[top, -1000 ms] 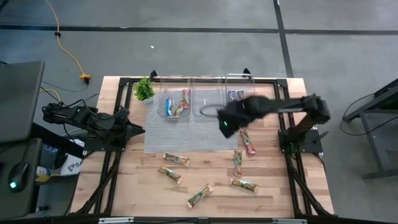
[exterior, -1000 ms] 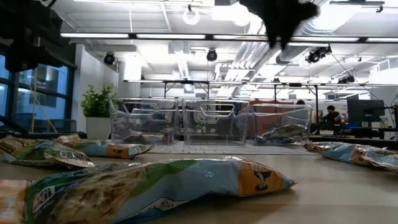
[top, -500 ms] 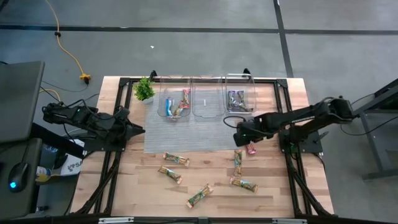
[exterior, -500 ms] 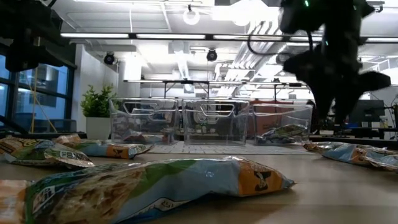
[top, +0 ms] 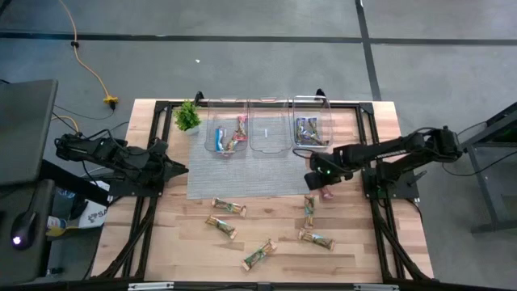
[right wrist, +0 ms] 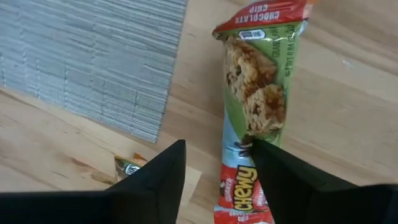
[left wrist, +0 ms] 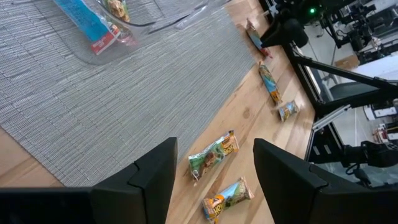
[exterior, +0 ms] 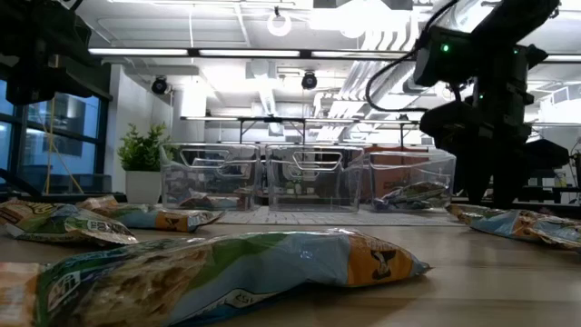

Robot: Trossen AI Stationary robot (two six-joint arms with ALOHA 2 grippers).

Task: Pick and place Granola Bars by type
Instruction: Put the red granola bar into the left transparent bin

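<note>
Granola bars lie scattered on the wooden table: green-wrapped ones [top: 229,207], [top: 258,254], [top: 317,238] and a red-and-green bar [right wrist: 258,112] flat by the grey mat's right edge. My right gripper [right wrist: 214,186] points down, open, low over that bar [top: 325,192]. The bar's near end lies between its fingers; whether a finger touches it I cannot tell. My left gripper [left wrist: 214,180] waits open above the table's left side [top: 174,170], holding nothing.
Three clear bins stand at the mat's far edge: the left one [top: 230,135] holds blue and red bars, the middle one [top: 268,136] looks bare, the right one [top: 312,132] holds purple bars. A small potted plant [top: 187,117] stands to their left.
My right gripper has come down from high above the mat near the bins, moving toward the table's near right, and has tipped steeply downward. It now stands low over the red-and-green bar. The bars have not moved.
</note>
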